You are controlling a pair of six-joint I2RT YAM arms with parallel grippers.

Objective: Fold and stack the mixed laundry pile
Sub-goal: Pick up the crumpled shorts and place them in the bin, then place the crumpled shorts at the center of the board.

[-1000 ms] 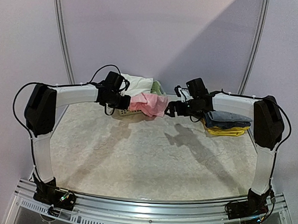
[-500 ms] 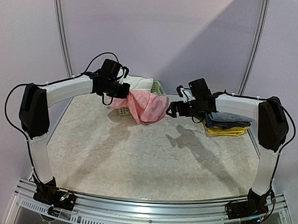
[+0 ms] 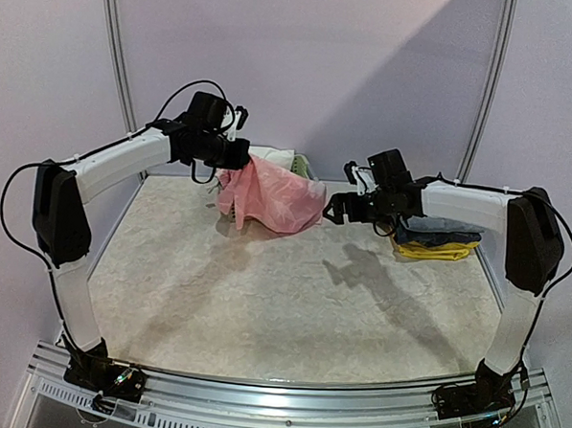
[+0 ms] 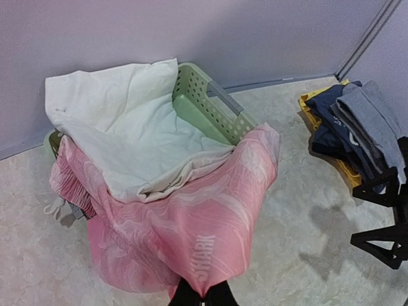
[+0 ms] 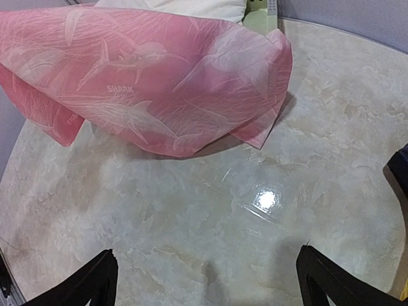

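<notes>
A thin pink garment (image 3: pixel 268 196) printed with sharks hangs from my left gripper (image 3: pixel 243 154), which is shut on its edge and holds it up beside the basket. In the left wrist view the pink garment (image 4: pixel 191 217) drapes down from my left gripper (image 4: pixel 204 294) over the basket's near side. A larger white garment (image 4: pixel 134 134) fills the basket. My right gripper (image 3: pixel 336 209) hovers open just right of the pink cloth, nothing between its fingers. From the right wrist, the pink garment (image 5: pixel 146 83) hangs above the tabletop ahead of my right gripper (image 5: pixel 207 280).
The pale green lattice basket (image 4: pixel 210 105) stands at the back by the wall. A folded stack of dark blue and yellow clothes (image 3: pixel 438 236) lies at the back right, under my right arm. Marbled tabletop (image 3: pixel 291 301) spreads in front.
My left gripper has risen, lifting the pink garment so it hangs open. The right gripper has shifted slightly right and stayed open.
</notes>
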